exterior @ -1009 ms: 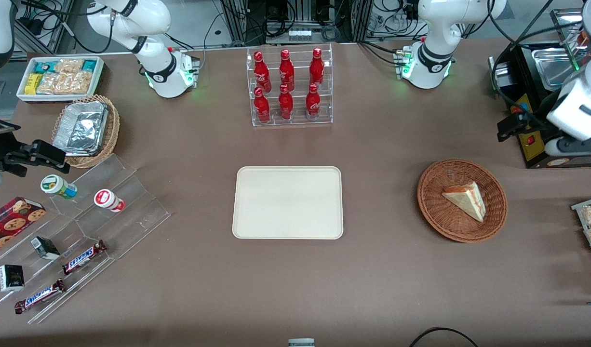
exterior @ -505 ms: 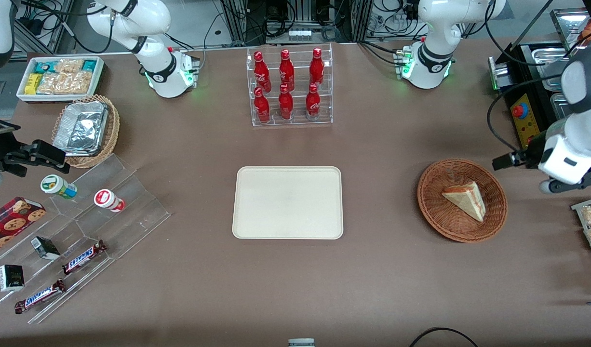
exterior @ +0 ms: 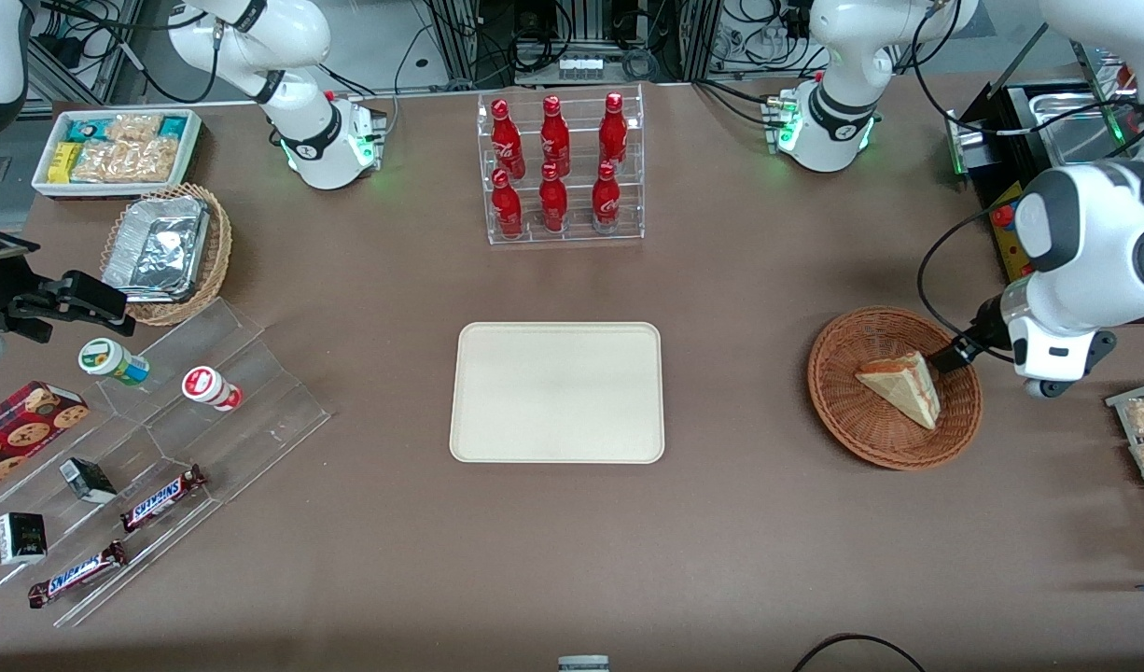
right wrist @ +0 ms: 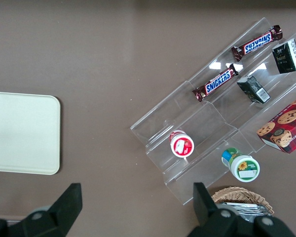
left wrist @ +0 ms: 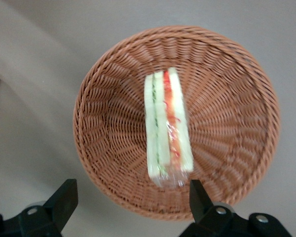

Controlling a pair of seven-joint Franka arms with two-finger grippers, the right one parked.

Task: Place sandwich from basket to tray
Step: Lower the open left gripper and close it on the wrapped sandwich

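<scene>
your gripper (left wrist: 130,200) hovers above the basket (exterior: 894,387), fingers (left wrist: 64,200) spread wide and holding nothing. the sandwich (exterior: 901,386) lies in the basket, filling edge up. the tray (exterior: 557,392) sits well apart, toward the parked arm's end.

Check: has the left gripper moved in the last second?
Yes. The gripper came nearer the front camera and toward the basket, now over its rim by the sandwich, fingers open.

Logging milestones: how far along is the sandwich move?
Nothing delivered: the tray is bare and the sandwich lies in the basket. In hand: the gripper hangs open above the basket, fingers high above and short of the sandwich, not touching it. Left: descend, grasp, carry, place.
</scene>
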